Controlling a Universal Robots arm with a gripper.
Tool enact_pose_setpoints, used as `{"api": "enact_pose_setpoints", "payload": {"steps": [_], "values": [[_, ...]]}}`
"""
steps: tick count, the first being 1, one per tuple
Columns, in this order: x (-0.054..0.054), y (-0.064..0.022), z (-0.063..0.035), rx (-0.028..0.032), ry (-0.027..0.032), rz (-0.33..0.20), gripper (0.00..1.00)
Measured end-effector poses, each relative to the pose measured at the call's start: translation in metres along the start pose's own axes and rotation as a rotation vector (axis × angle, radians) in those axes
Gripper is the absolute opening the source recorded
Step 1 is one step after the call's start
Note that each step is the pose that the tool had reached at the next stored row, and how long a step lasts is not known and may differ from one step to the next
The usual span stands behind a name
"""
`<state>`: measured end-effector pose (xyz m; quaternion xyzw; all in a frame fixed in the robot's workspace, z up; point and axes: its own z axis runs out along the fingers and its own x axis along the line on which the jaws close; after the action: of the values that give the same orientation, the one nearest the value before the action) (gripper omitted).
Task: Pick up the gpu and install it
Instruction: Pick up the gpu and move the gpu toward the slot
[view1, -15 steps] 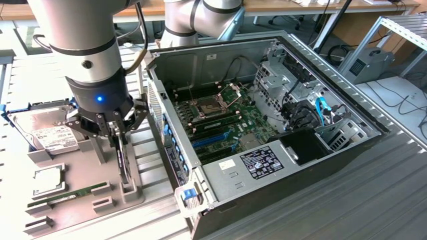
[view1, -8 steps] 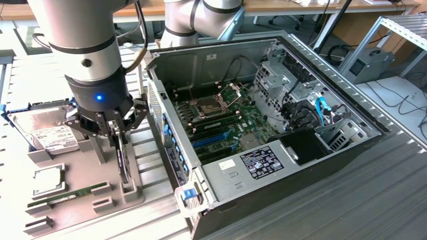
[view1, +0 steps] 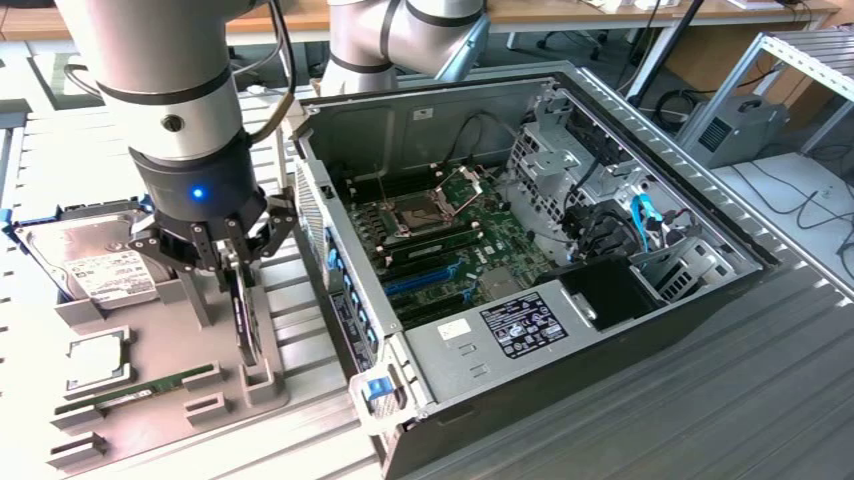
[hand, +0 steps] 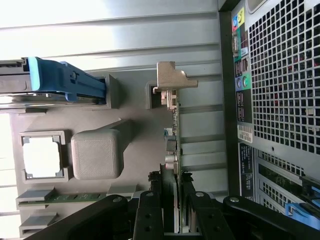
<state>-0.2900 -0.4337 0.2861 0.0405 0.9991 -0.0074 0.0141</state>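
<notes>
Gripper | fingers clamped on gpu top edge | gpu upright above grey tray, beside case | judged stiff, light, fragile: hold board edges, avoid components

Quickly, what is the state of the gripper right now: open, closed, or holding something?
Gripper: closed on the gpu, which hangs upright above the grey tray.
</notes>
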Motion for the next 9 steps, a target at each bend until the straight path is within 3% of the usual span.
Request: {"api": "enact_pose_setpoints", "payload": {"steps": [9], "values": [[-0.0001, 0.0000, -0.0023, 0.0000, 0.0000, 0.000, 0.27]]}}
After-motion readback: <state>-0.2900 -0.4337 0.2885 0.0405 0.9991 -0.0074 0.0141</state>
